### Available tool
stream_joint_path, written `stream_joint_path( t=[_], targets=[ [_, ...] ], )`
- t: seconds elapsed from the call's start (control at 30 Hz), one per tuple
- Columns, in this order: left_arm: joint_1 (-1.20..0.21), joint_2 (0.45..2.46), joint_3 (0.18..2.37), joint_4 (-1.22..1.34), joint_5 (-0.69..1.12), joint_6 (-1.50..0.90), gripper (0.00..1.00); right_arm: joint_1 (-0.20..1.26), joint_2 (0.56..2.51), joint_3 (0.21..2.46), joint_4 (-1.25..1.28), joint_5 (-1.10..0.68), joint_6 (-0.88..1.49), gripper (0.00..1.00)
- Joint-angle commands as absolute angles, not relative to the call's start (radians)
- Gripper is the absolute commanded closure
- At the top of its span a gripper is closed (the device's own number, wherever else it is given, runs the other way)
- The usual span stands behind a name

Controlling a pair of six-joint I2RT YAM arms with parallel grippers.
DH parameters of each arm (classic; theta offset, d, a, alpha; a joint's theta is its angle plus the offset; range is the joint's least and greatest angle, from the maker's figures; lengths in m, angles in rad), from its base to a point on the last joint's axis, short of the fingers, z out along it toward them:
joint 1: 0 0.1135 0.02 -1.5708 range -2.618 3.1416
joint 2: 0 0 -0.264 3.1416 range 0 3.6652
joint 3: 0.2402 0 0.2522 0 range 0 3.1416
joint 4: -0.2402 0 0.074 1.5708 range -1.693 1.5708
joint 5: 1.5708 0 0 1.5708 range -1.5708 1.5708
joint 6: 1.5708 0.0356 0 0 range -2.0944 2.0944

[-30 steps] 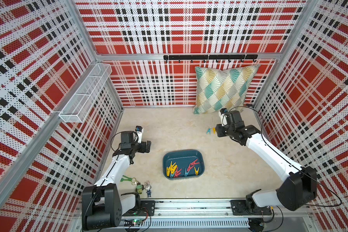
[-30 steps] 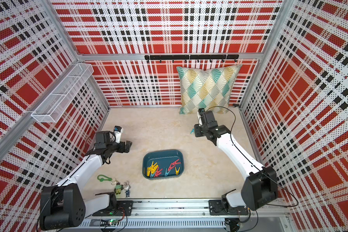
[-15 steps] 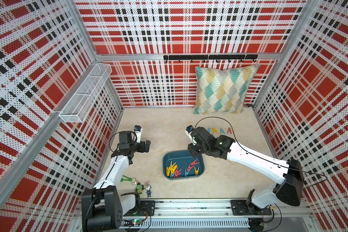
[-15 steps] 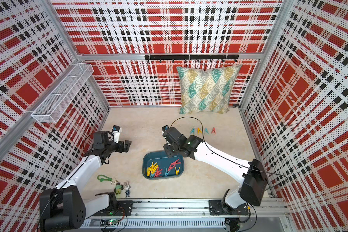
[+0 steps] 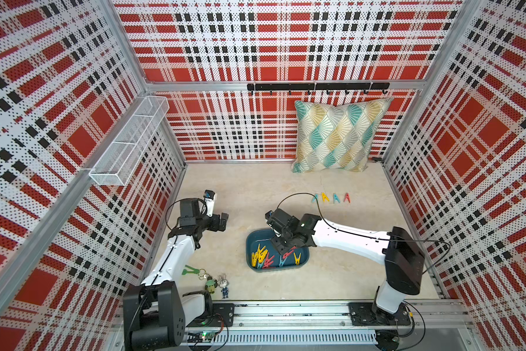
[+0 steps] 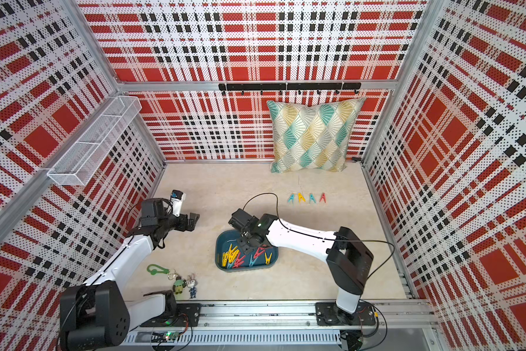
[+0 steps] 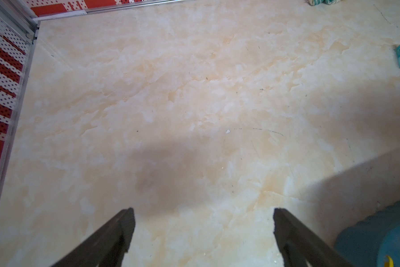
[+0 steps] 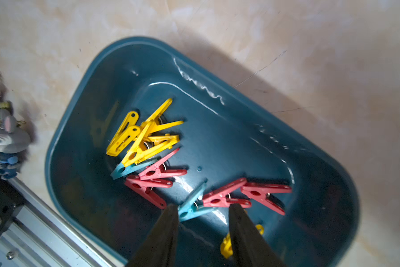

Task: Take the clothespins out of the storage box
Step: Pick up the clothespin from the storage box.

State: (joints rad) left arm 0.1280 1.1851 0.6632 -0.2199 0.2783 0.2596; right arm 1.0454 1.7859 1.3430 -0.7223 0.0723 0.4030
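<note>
The dark teal storage box (image 5: pixel 251 243) (image 6: pixel 222 246) sits at the front middle of the table. Several yellow, red and teal clothespins (image 5: pixel 263 256) (image 6: pixel 234 256) lie in it. My right gripper (image 5: pixel 281 247) (image 6: pixel 246 247) comes down toward the box from above. In the right wrist view it (image 8: pixel 203 209) is open. A teal clothespin (image 8: pixel 194 205) and a red one (image 8: pixel 224 196) lie just past its tips, and nothing is held. Several more clothespins (image 5: pixel 331 198) (image 6: pixel 306 198) stand in a row at the back right. My left gripper (image 5: pixel 222 221) (image 7: pixel 203 212) hovers open and empty to the box's left.
A patterned pillow (image 5: pixel 334 136) leans on the back wall under a black hook rail (image 5: pixel 316 87). A white wire basket (image 5: pixel 128 142) hangs on the left wall. A green clip with keychain figures (image 5: pixel 207 278) (image 8: pixel 7 136) lies left of the box, near the front rail.
My right arm has swung from the row of clothespins at the back right over to the box and come down to just above it, its jaws a little wider. The left arm has stayed put.
</note>
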Motion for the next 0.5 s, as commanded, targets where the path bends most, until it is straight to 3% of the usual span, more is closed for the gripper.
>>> stream_joint_path(
  t=[0.0,0.47],
  targets=[
    [0.138,1.189,0.676,-0.236,0.281,0.271,0.01,1.060,1.844,1.395,-0.683,0.048,0.415,0.57],
    [0.141,1.191,0.676,-0.236,0.276,0.273,0.01,1.009,1.865,1.362,-0.853,0.242,0.456,0.54]
  ],
)
